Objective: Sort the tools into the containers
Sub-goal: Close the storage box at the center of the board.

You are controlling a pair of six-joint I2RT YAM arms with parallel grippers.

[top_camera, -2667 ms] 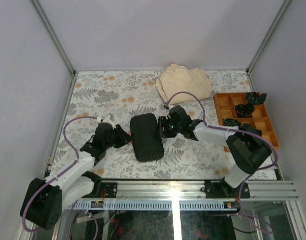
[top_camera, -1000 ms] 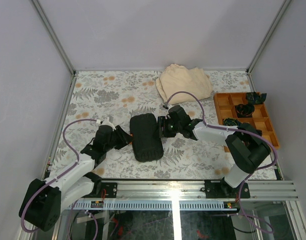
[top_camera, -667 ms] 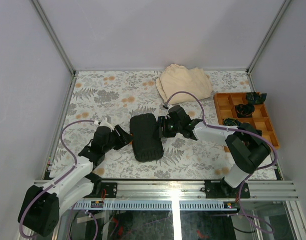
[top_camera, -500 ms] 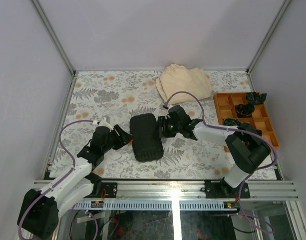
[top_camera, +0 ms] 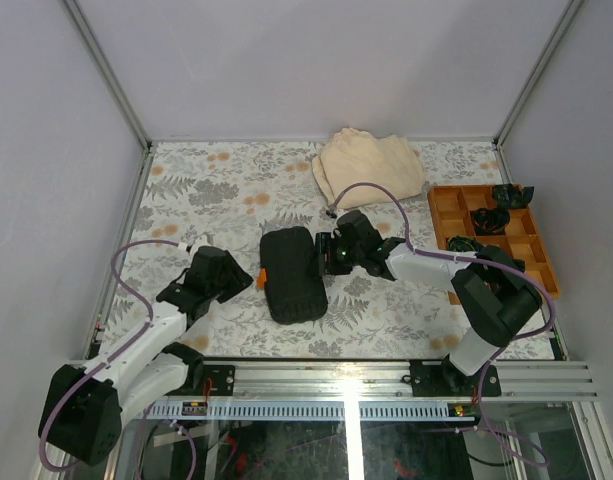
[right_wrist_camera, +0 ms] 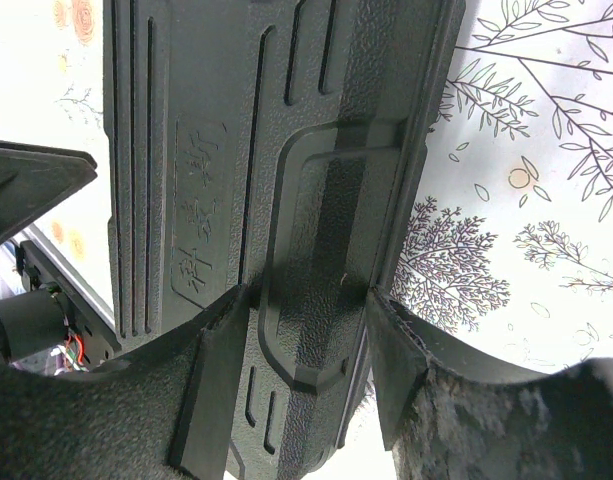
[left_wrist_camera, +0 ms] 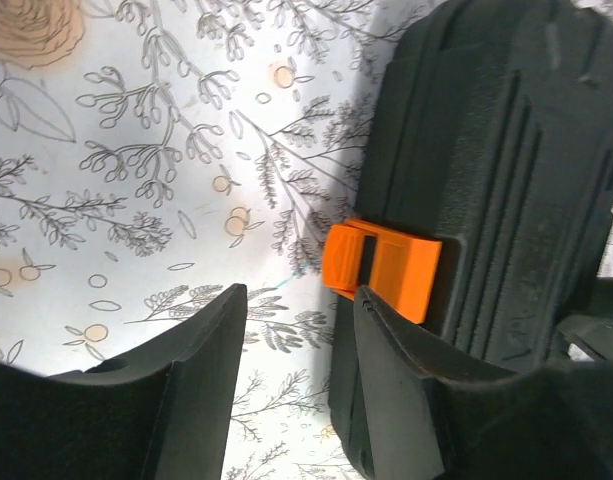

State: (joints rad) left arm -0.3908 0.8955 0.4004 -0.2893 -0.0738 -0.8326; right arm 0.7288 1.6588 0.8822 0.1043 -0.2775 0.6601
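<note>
At the near edge of the floral worktop (top_camera: 206,190), two robot arms reach toward a black case (top_camera: 293,272) that lies shut and flat at the centre, its long side running from 6 to 12 o'clock.

The left tool (left_wrist_camera: 298,305) hovers at the case's 9 o'clock side, level with the small orange latch (left_wrist_camera: 381,270) on that edge. Its fingers (left_wrist_camera: 201,370) stand moderately apart with only bare worktop between them. One finger sits just beside the case wall below the latch; whether it touches cannot be told. The latch juts out a little past the case's rim toward this tool.

At the case's 3 o'clock side, the right tool (right_wrist_camera: 308,300) is clamped over the edge. Its two fingers (right_wrist_camera: 216,380) press either side of the raised moulded panel on the ribbed shell, holding the case. No hand tools show outside the case.

Farther out, at the worktop's 3 o'clock edge, an orange compartment tray (top_camera: 449,207) holds a few dark objects (top_camera: 489,219), too small to identify. At the far side, around 1 o'clock, a beige folded cloth (top_camera: 371,165) lies close to the right arm, whose cable passes over it.
</note>
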